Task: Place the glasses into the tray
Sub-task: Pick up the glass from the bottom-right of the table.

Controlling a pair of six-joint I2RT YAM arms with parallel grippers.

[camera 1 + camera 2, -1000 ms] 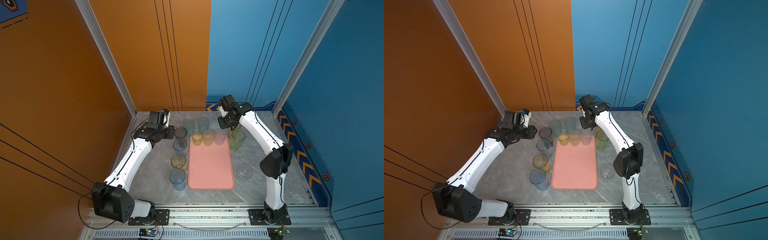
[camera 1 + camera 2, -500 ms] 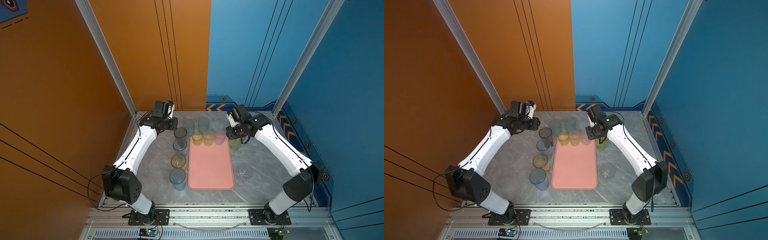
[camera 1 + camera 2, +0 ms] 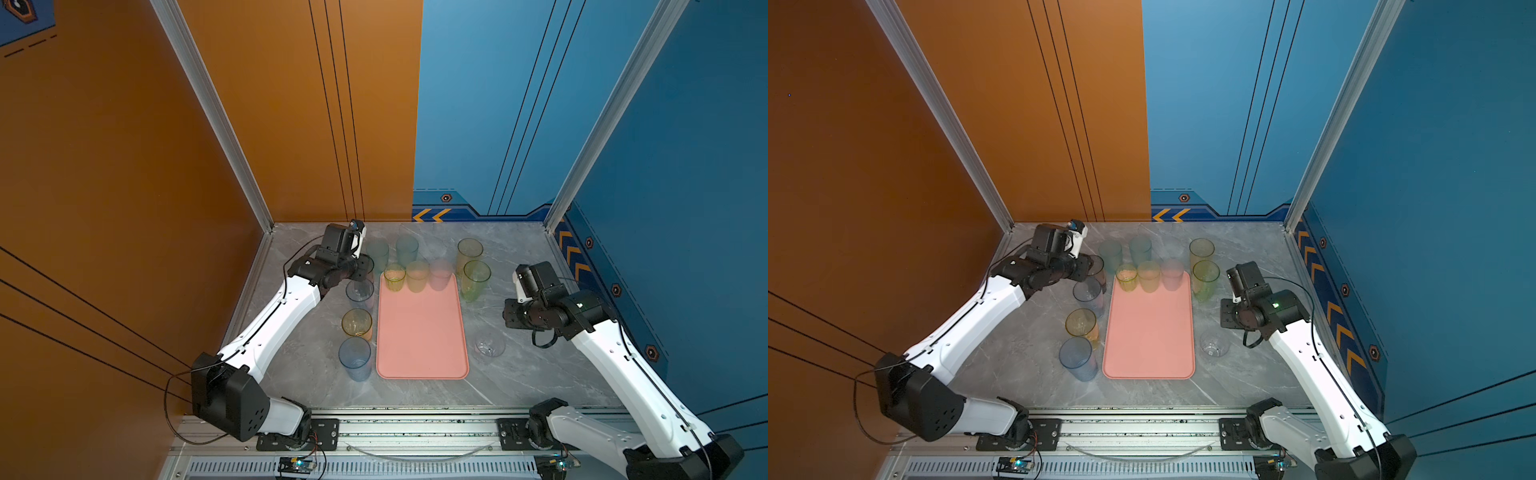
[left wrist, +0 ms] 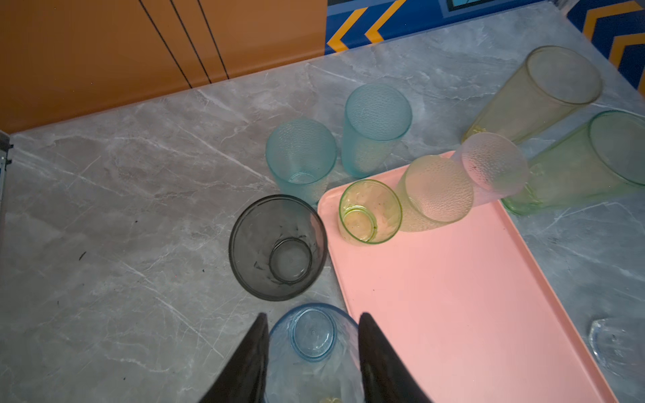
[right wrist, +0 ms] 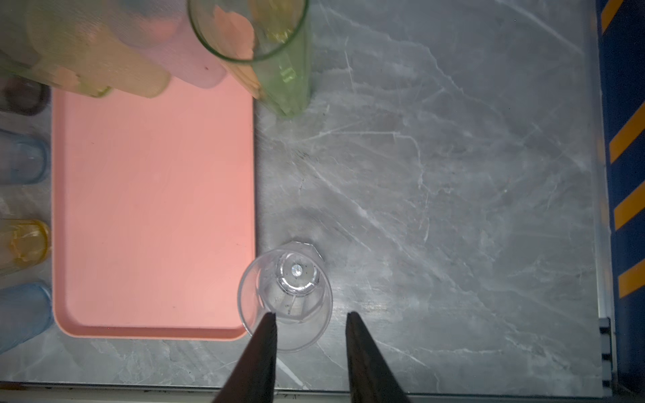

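Note:
The salmon-pink tray [image 3: 419,332] lies mid-table. At its far end stand three glasses: yellow-green [image 3: 394,277], pale yellow [image 3: 417,274] and pinkish [image 3: 440,272]. My left gripper [image 4: 311,315] is open, and its fingers are well above a blue glass [image 4: 314,349] that stands on the table left of the tray. A grey glass [image 4: 279,247] is just beyond the fingertips. My right gripper [image 5: 310,315] is open over bare table right of the tray. A clear glass [image 5: 286,300] stands just ahead of one fingertip, outside the jaws.
Off the tray stand two teal glasses [image 3: 377,251] at the back, tall amber [image 3: 469,253] and green [image 3: 476,278] glasses at the far right corner, and amber [image 3: 356,324] and blue [image 3: 354,357] glasses on the left. Walls close in the back and sides.
The right arm swung from the tray's far end back to the right side, near the clear glass, and its jaws narrowed. The left gripper moved a little to the right.

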